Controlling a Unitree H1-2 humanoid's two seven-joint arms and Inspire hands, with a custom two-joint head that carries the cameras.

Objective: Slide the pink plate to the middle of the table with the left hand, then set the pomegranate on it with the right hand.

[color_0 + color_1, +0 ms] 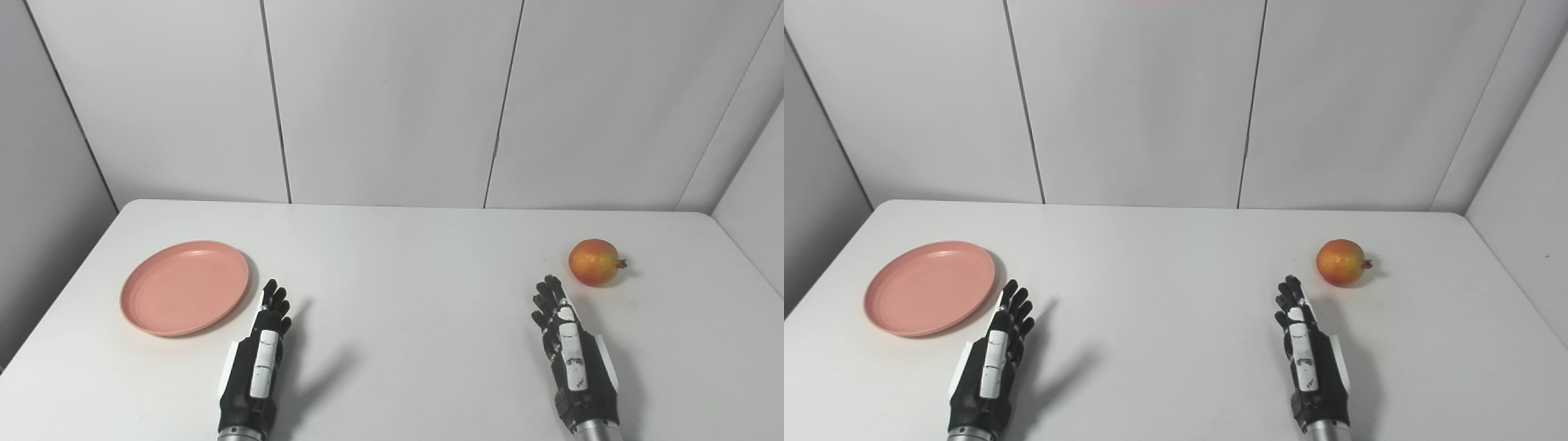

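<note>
Pink plate (185,286) lies empty at the white table's (404,269) left side; the pomegranate (593,262) sits far right. Left hand (264,350) beside the plate and right hand (566,343) near the fruit hold nothing, fingers seemingly outstretched.

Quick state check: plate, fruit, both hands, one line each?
Round pink plastic plate: empty, flat on the white table's left side, untouched.
Red-orange pomegranate: resting on the table's right side, not held.
Left hand: open, holds nothing, beside the plate.
Right hand: open, holds nothing, short of the pomegranate.
</note>
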